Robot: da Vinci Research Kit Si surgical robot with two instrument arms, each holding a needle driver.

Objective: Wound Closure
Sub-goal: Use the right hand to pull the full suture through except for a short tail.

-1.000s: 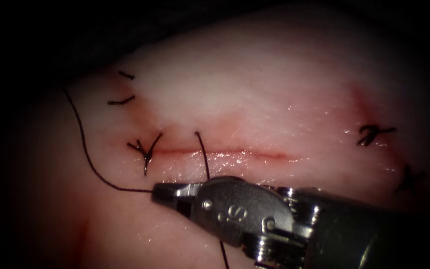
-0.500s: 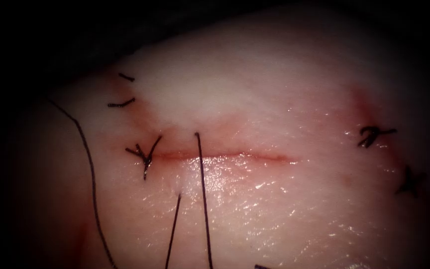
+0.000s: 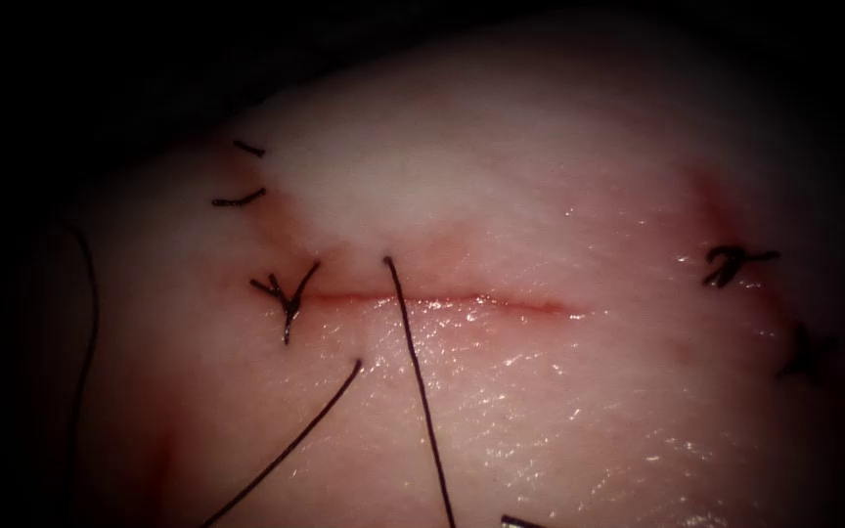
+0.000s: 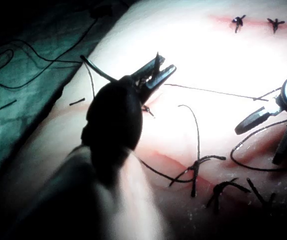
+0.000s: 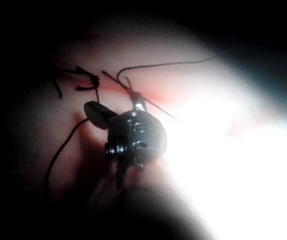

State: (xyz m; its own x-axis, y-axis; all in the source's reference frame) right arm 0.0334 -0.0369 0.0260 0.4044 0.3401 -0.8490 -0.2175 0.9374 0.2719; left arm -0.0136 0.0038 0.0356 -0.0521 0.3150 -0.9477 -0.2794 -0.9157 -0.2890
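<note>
Far left on the tissue point(image 3: 540, 196), a loose thread point(image 3: 85, 323) curves down. A tied knot point(image 3: 287, 298) sits at the left end of the cut point(image 3: 442, 300). Just right of it, one strand comes out below the cut and another goes in above it and crosses it; both run off downward. Older stitches point(image 3: 735, 264) lie far right. In the left wrist view, a taut strand leads from the left tool point(image 4: 158, 74); cannot tell if it's clamped. A dark curved bar point(image 4: 96, 67) beside it may be the needle, unsure. The right tool point(image 4: 257, 145) is spread apart, nothing between.
</note>
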